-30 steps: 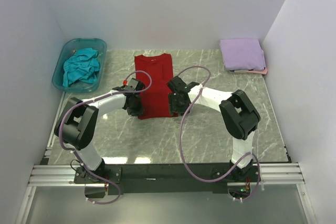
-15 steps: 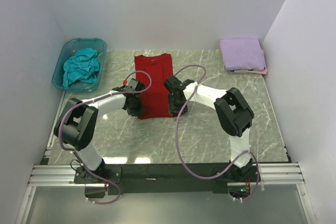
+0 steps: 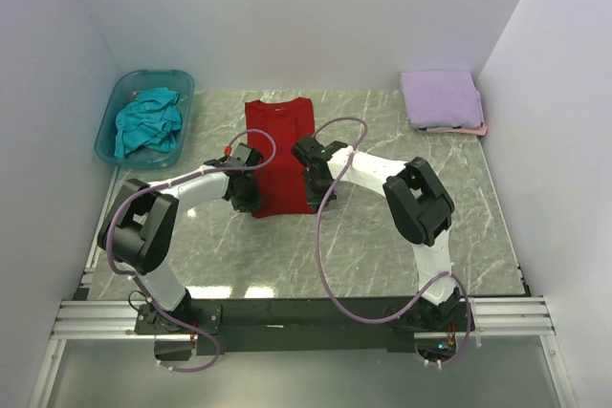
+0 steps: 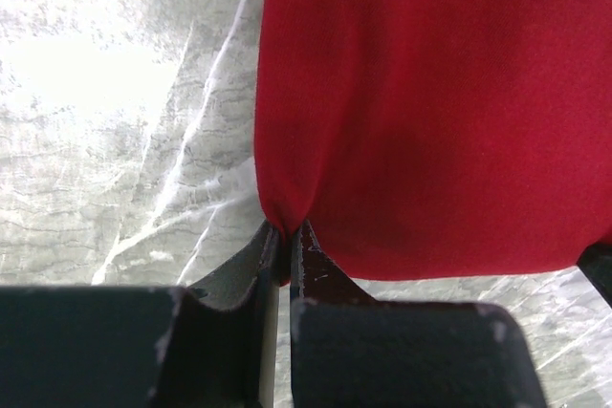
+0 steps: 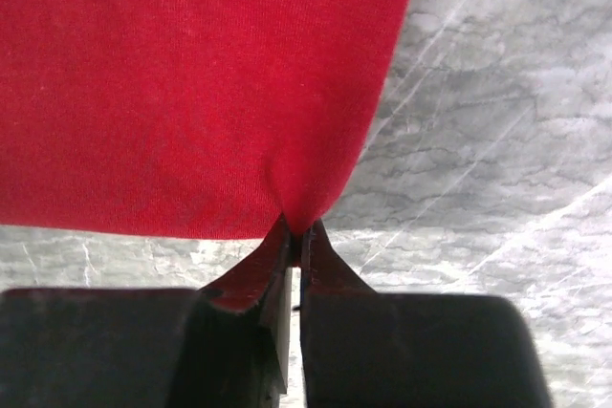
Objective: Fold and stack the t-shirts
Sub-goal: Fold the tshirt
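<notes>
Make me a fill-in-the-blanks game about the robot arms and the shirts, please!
1. The t-shirt that the left gripper and right gripper both pinch by a near corner is ____.
2. The crumpled t-shirt inside the tub is ____.
3. The folded lavender t-shirt rests on a pale pink t-shirt at the far ____ corner of the table.

Missing words: red; teal; right.

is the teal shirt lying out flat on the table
No, the teal shirt sits crumpled inside the plastic tub at the far left.
</notes>
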